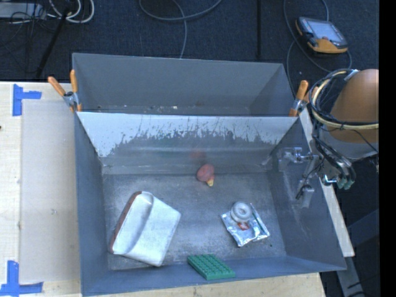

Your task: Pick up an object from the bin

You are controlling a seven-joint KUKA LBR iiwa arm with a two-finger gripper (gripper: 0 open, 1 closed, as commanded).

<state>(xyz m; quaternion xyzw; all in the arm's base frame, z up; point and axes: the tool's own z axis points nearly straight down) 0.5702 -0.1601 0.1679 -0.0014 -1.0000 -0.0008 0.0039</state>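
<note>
End effector hung by the grey metal bin's right wall, grip state untellable; a crumpled silver foil pouch lay nearest, down-left of it.

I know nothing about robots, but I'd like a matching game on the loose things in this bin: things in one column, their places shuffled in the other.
Things
1. green block
2. white cloth
3. foil packet
4. pink lump

Places
A. far back, middle
B. front left
C. front edge, middle
D. right of middle, toward the front

Pairs: 1-C, 2-B, 3-D, 4-A
</note>
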